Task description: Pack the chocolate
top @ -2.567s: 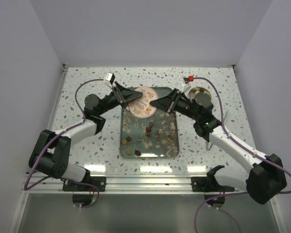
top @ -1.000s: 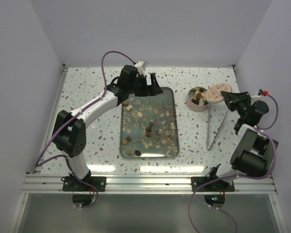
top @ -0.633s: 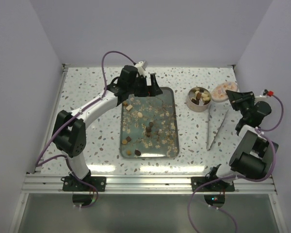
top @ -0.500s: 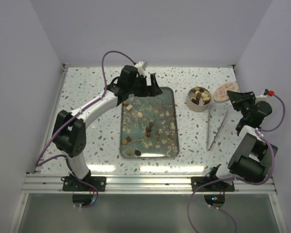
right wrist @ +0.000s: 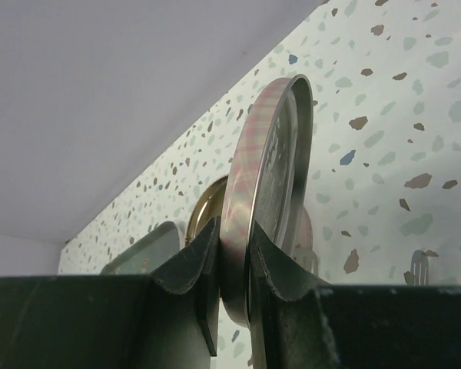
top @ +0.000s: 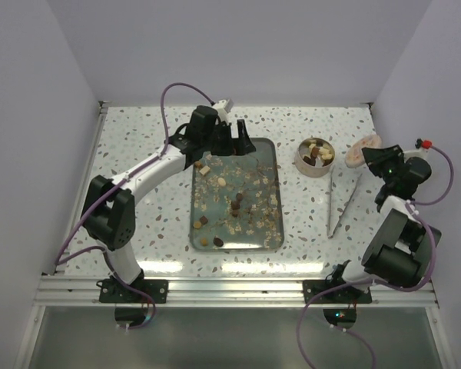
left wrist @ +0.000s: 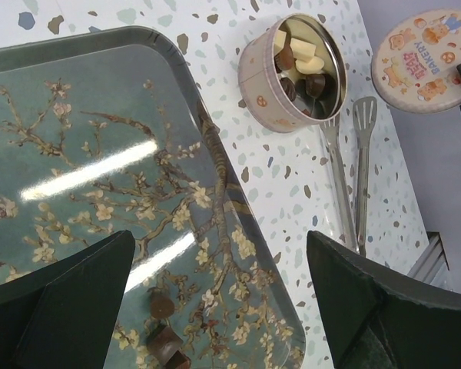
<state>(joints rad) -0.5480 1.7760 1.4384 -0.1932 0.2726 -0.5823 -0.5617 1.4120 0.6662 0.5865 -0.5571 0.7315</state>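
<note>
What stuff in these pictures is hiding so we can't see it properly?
- Right wrist view: the lid, pinched edge-on in the right end effector, hides most of the tin behind it.
- Left wrist view: the tongs run behind the left end effector, so their joined end is hidden.
- Top view: the chocolate on the tray is too small to count or sort by shape.
</note>
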